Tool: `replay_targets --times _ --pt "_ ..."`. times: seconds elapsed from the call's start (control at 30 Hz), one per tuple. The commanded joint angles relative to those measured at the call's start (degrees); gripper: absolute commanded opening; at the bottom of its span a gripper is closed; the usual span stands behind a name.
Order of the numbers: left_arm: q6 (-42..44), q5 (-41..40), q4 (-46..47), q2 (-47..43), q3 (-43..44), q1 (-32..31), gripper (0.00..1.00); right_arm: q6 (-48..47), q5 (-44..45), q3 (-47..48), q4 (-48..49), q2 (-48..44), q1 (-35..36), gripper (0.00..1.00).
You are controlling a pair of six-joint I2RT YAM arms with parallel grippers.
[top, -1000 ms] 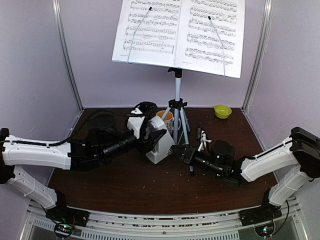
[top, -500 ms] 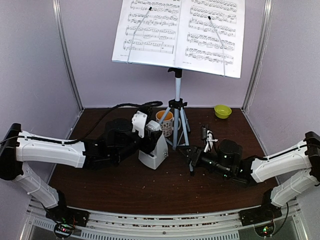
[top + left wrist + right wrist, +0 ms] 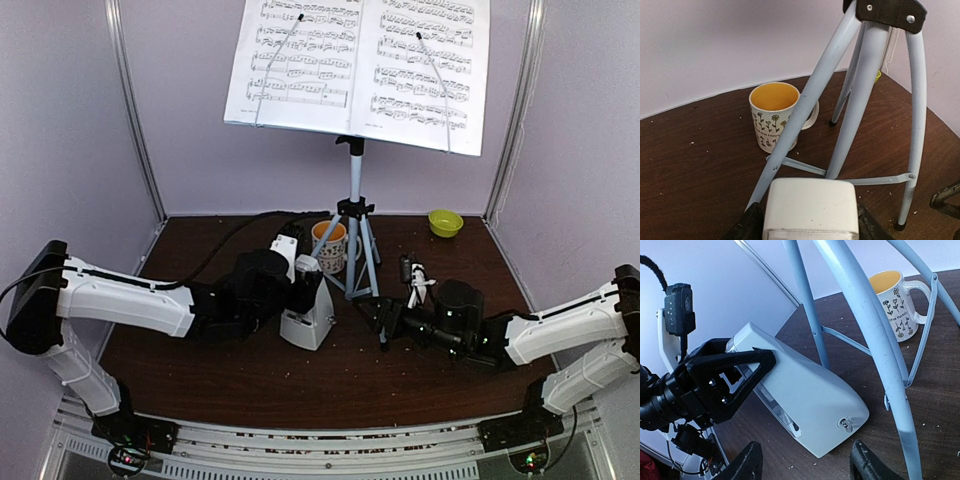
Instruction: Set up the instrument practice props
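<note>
One metronome stands upright on the tabletop just left of the stand, top clamped in the left tool; the right tool, spread and empty, sits just right of the stand.

Metronome: displaced from its position one second ago toward the near edge of the worktop and slightly left; previously tilted, it now stands close to upright and lower in the top view; contact between its base and the worktop cannot be confirmed. Left claw: has travelled down with the metronome's upper end; the left arm has swung inward, its shoulder link now further from the left edge of the view. Right claw: withdrawn to the right, further from the metronome; the right arm's shoulder link has dropped lower and outward.
</note>
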Motion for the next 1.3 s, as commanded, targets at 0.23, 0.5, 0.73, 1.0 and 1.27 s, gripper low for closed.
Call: replay_targets --times 0.23,0.5,0.73,1.0,1.27 --pt "-3.6 -1.7 5.9 1.1 3.6 -0.1 0.37 -3.2 -0.3 1.1 -2.4 -1.6 0.1 0.68" --pt "-2.7 0.8 2.3 -2.8 2.8 -0.1 0.79 -3.7 -0.4 1.4 -3.2 -2.1 0.1 0.77" --pt "-0.8 3.7 0.3 -14.0 -5.7 2.1 0.86 -4.1 -0.4 1.5 -4.6 -3.1 0.1 0.84" --pt "-5.0 17.3 -4.4 -23.1 -17.9 17.0 0.63 -4.3 -0.8 3.5 -6.7 -3.1 0.1 0.92" --pt "-4.5 27.6 2.0 -10.3 -18.3 19.8 0.45 -3.4 0.9 5.8 -11.5 -4.0 0.2 1.00"
